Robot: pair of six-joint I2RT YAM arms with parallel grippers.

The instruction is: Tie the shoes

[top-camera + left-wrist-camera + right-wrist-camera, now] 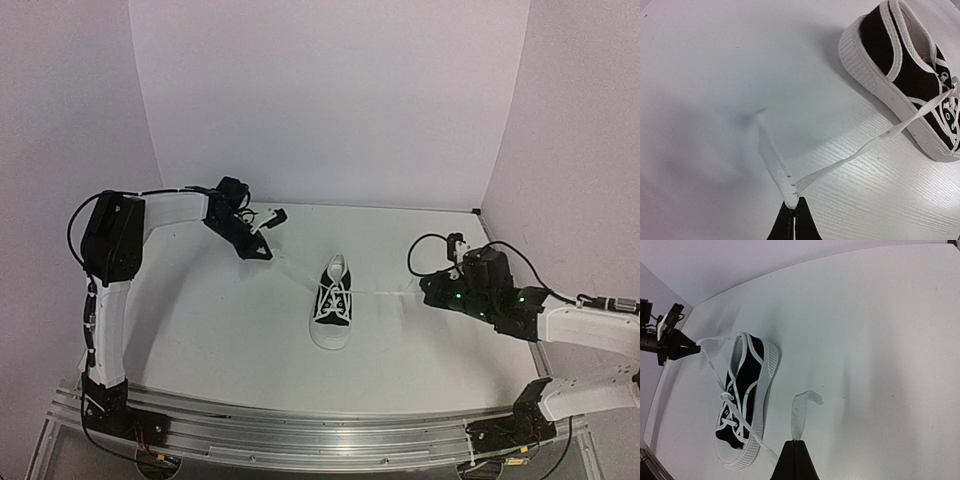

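Observation:
A small black sneaker with white sole, toe cap and laces lies mid-table, toe toward the arms. It also shows in the left wrist view and the right wrist view. My left gripper is behind and left of the shoe, shut on the left lace, which runs taut to the eyelets. My right gripper is right of the shoe, shut on the right lace, whose free end curls beyond the fingertips.
The white table has white walls behind and at the sides. A metal rail runs along the near edge by the arm bases. The left arm stands tall at the left.

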